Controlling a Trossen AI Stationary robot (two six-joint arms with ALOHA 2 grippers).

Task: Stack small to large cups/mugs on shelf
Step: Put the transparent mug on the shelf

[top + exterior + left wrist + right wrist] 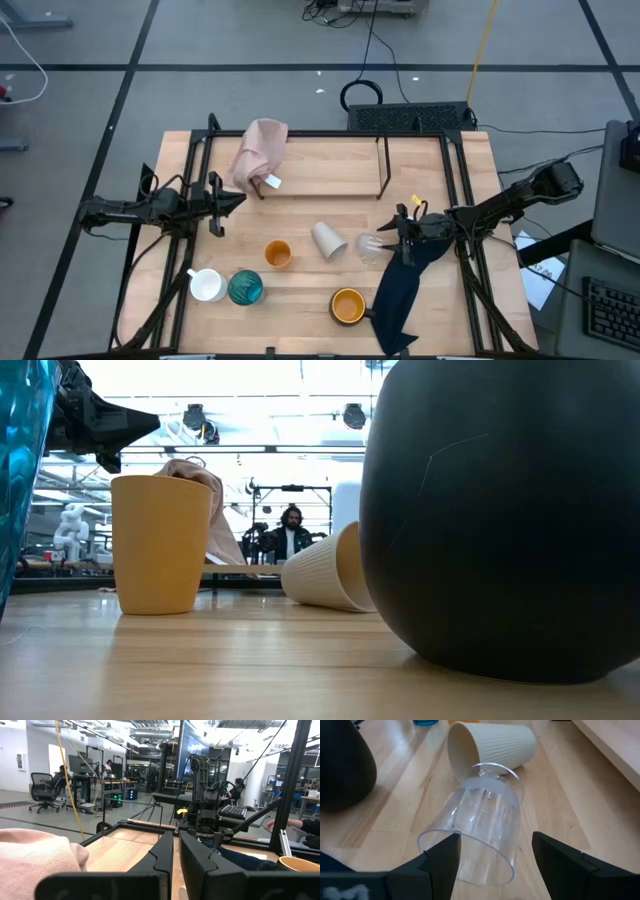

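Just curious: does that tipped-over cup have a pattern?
Yes, the cream ribbed cup has fine vertical ridges; right wrist view.

Ribbed beige cup (pixel 492 745), clear glossy cup (pixel 480 830) — wood table (pixel 300 290)

You see the teal glass (pixel 18 480) cut off at the low view's edge; the dark mug (pixel 500 510) across from it hides the table's right half.

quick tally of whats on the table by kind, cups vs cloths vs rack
Cups and mugs: 6: white mug, teal glass, small orange cup, beige cup, clear cup, orange-yellow mug
Cloths: 2: pink cloth, navy cloth
Racks: 1: black rack
Total: 9
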